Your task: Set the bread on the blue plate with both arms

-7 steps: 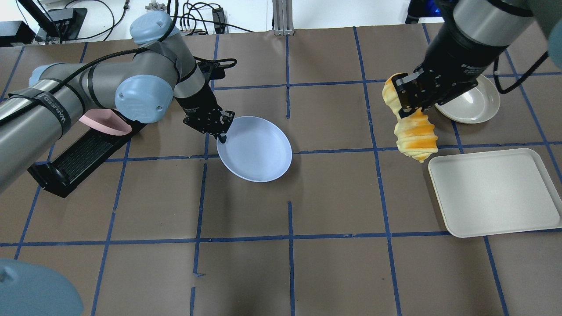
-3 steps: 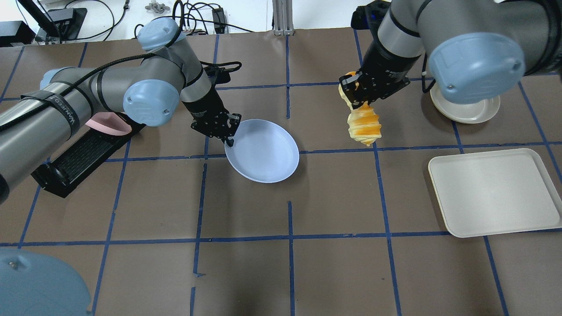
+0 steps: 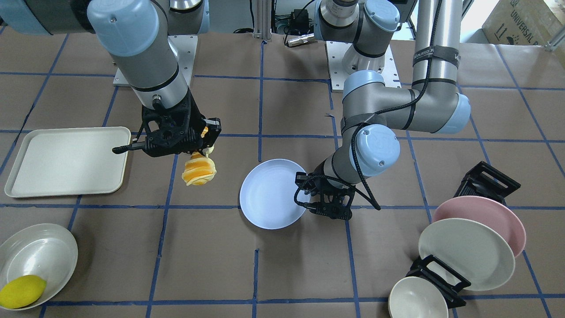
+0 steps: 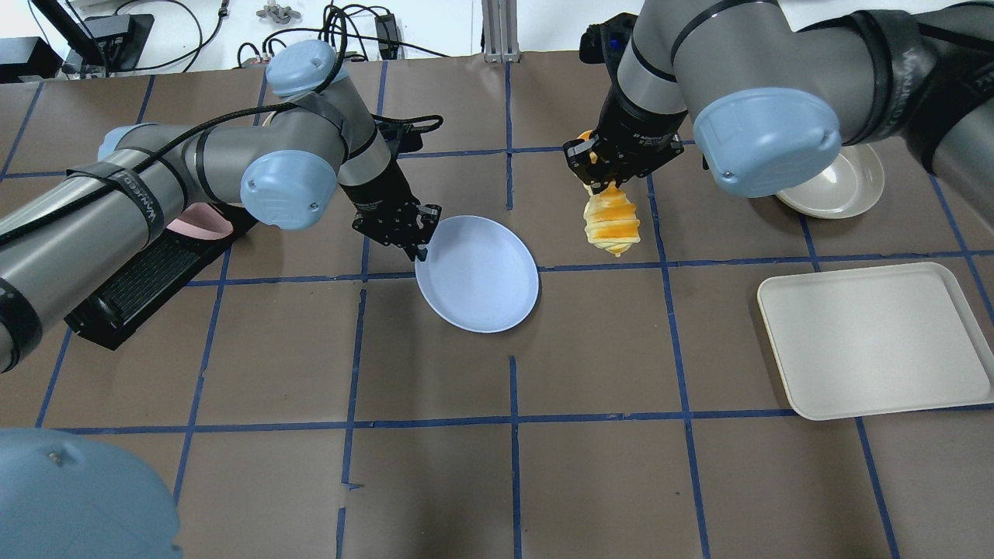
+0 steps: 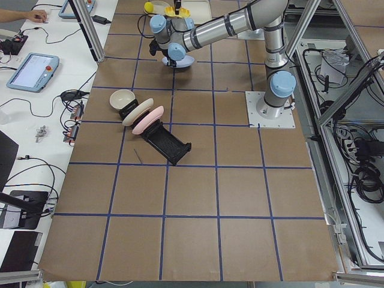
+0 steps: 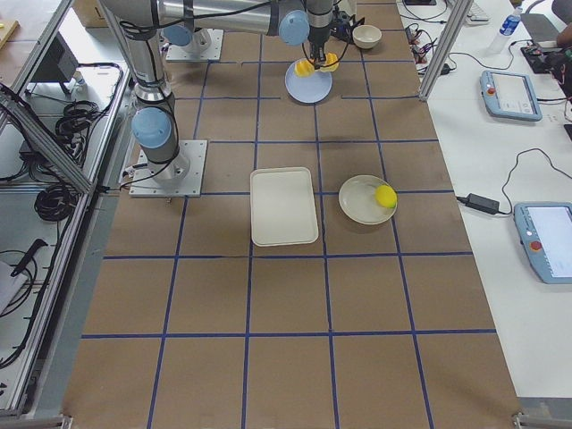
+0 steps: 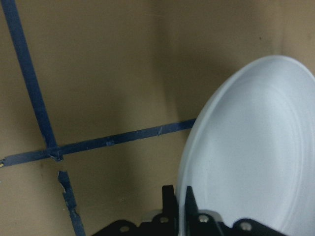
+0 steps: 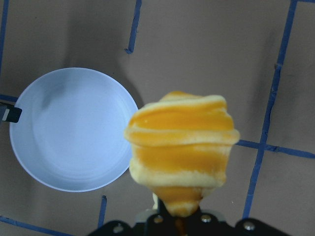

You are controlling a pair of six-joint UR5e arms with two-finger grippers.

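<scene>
Brown paper covered the table [image 4: 590, 481], ruled into squares by blue tape [image 4: 514, 423]. A white bench [image 6: 487, 170] ran along one side of it, carrying cables and two tablet-like pendants [image 6: 510, 94].

There were two arms. The left arm [image 4: 194, 167] ended in the left gripper [image 4: 420, 250], whose fingers were pinched on the rim of the one blue plate [image 4: 481, 279] at the plate's 10 o'clock, seen from overhead. The right arm [image 4: 776, 78] ended in the right gripper [image 4: 598, 180], clamped on the upper end of the one bread [image 4: 612, 227]. The bread hung in the air toward the plate's 2 o'clock, apart from it.

One cream tray [image 4: 874, 341] lay at 3 o'clock. One cream dish [image 3: 44, 247] held one lemon [image 3: 22, 291]. At 9 o'clock, black racks [image 3: 485, 181] held one pink plate [image 3: 494, 216] and one cream plate [image 3: 465, 254], with one small cream bowl [image 3: 412, 302] beside them.
</scene>
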